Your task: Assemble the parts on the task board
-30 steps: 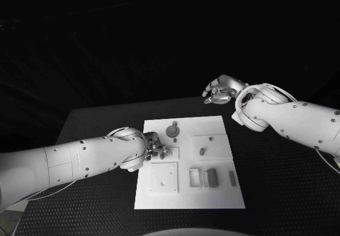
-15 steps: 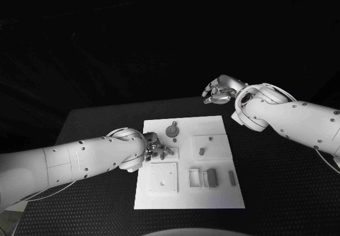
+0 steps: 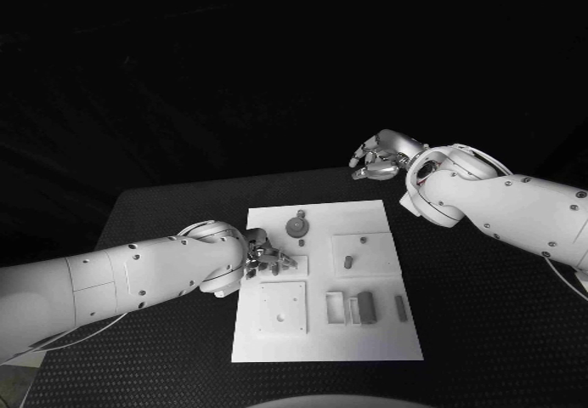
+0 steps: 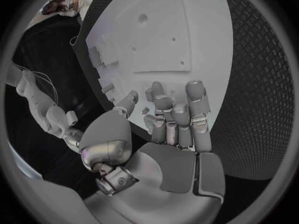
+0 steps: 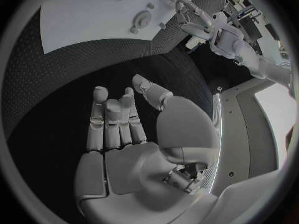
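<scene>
The white task board (image 3: 380,336) lies in the middle of the black table. On it are a round grey part (image 3: 298,226), a small peg (image 3: 348,261) and upright grey blocks (image 3: 365,306) near the front. My left hand (image 3: 269,257) hovers low over the board's left edge, just behind a square white plate (image 3: 282,306). In the left wrist view its fingers (image 4: 194,97) stretch over the board (image 4: 162,35) with the thumb apart, and I see nothing gripped. My right hand (image 3: 377,159) is raised beyond the board's far right corner, fingers (image 5: 112,119) curled, holding nothing.
The textured black table (image 3: 490,323) extends well to the right and left of the board. In the right wrist view the board (image 5: 93,20) with the round part (image 5: 142,20) and my left hand (image 5: 193,22) lie far off.
My left arm has shifted slightly, with the hand staying over the board's left edge. The right hand has not moved.
</scene>
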